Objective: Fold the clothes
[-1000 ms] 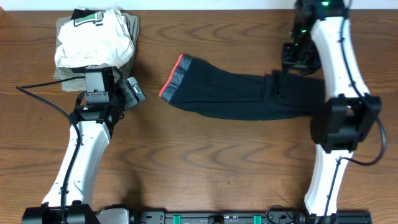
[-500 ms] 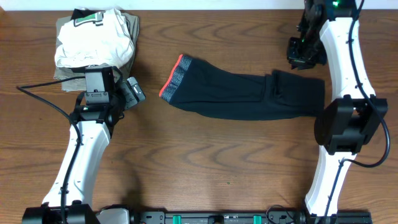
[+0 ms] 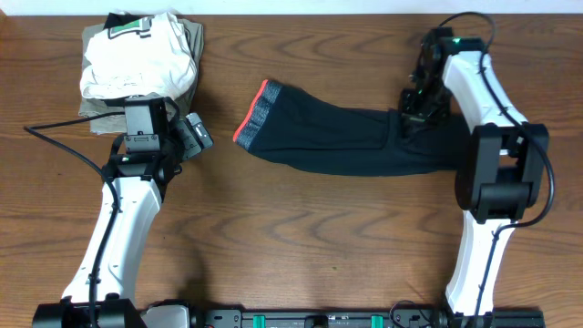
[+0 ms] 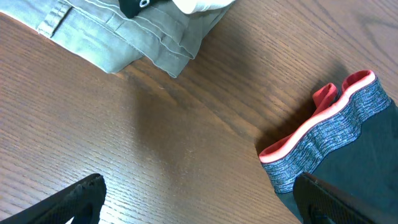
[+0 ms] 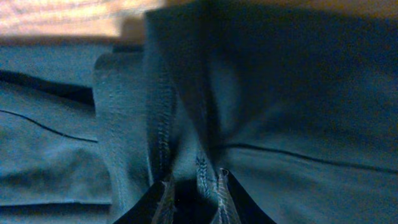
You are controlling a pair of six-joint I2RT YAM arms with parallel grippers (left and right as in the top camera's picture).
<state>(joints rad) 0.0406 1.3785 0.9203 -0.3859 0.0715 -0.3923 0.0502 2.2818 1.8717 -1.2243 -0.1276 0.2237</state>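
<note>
The clothes are black pants [image 3: 337, 137] lying across the middle of the table, with the grey, red-lined waistband [image 3: 258, 114] at their left end. My right gripper [image 3: 414, 105] is down on the bunched fabric near their right end. In the right wrist view its fingertips [image 5: 193, 186] stand close together, with a stitched fold of the pants [image 5: 298, 93] between them, not yet pinched. My left gripper [image 3: 187, 137] rests wide open left of the waistband. The left wrist view shows the waistband [image 4: 329, 134] just ahead of the right finger, and only bare wood inside the gripper [image 4: 199, 205].
A stack of folded garments sits at the back left, a white one [image 3: 137, 59] on top of an olive-grey one [image 3: 196, 41], whose corner [image 4: 124, 31] shows in the left wrist view. A black cable [image 3: 64, 146] trails left of the left arm.
My right gripper has come from the table's back edge down and left onto the right end of the pants and is closing on a fold. The left arm has not moved.
</note>
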